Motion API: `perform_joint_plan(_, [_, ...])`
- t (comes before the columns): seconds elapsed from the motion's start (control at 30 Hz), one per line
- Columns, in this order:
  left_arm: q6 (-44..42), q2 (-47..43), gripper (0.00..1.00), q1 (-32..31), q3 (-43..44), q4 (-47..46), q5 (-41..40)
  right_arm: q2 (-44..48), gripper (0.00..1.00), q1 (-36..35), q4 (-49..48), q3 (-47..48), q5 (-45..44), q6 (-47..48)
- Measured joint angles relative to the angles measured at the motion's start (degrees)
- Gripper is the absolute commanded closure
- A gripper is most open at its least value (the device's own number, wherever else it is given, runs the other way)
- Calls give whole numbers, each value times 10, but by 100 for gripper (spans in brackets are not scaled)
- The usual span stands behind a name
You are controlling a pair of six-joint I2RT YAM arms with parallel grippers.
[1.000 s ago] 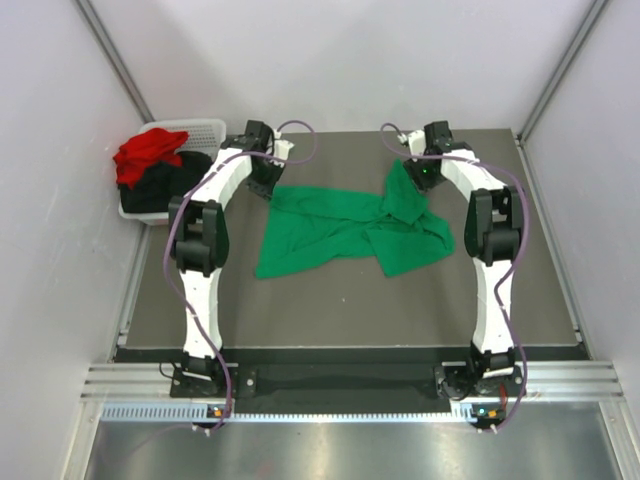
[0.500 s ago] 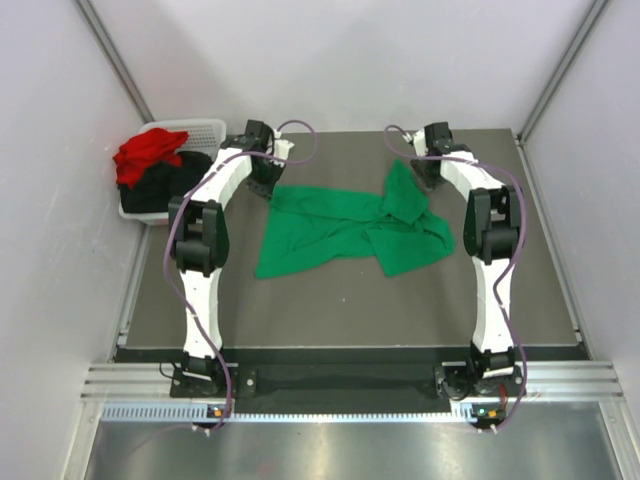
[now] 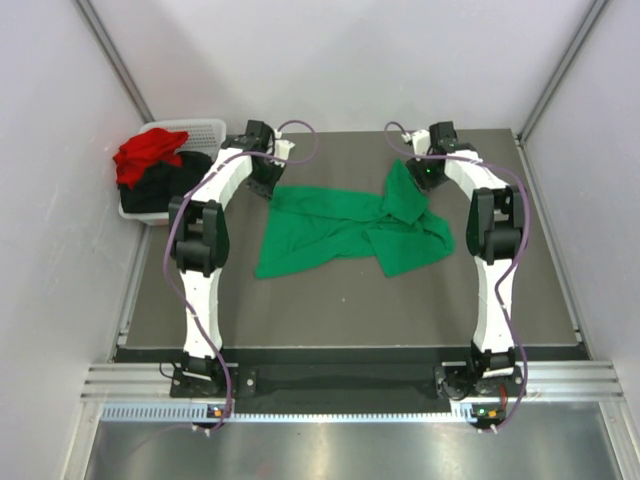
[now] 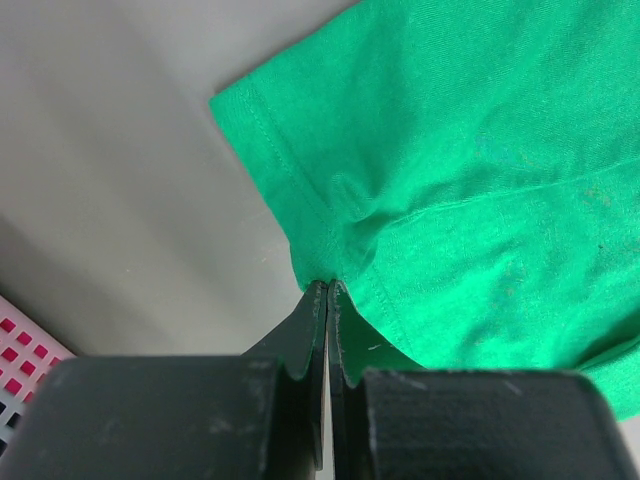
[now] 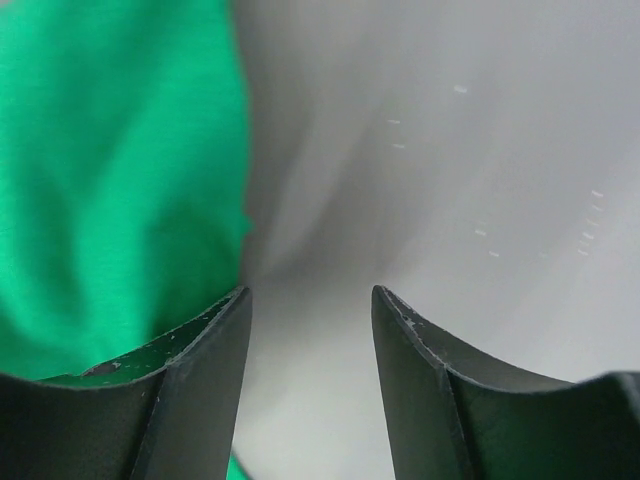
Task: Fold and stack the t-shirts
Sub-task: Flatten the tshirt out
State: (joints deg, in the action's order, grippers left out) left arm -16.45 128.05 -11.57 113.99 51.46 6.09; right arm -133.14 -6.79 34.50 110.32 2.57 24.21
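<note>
The bright green t-shirt (image 3: 340, 225) lies crumpled across the middle of the table. My left gripper (image 3: 270, 188) is at the shirt's far left corner. In the left wrist view my left gripper (image 4: 328, 285) is shut on the hemmed edge of the green cloth (image 4: 480, 150). My right gripper (image 3: 426, 177) is by the shirt's raised far right part. In the right wrist view my right gripper (image 5: 310, 295) is open with bare table between the fingers and green cloth (image 5: 110, 170) just to its left. The red t-shirt (image 3: 148, 152) and the black t-shirt (image 3: 170, 185) lie in the white basket (image 3: 200, 125).
The basket stands at the far left, on the dark table mat (image 3: 340, 310). Grey walls close in the left, right and far sides. The arm bases stand at the near edge.
My right wrist has shifted slightly back and forth near the shirt's raised part. The shirt and my left arm have not visibly moved.
</note>
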Motion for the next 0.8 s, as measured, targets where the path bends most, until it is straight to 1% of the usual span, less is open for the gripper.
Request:
perform_joint_plan(0.23, [0, 0, 100, -3, 0, 0, -1, 0, 47, -5, 16, 2, 45, 0])
perform_joint_plan(0.4, [0, 0, 100, -5, 0, 0, -3, 0, 46, -11, 27, 4, 49, 0])
perform_joint_plan(0.63, [-2, 0, 100, -6, 0, 0, -10, -4, 46, -36, 20, 9, -31, 2])
perform_joint_plan(0.8, [-2, 0, 100, -6, 0, 0, -11, -18, 46, -35, 2, 28, -83, 7])
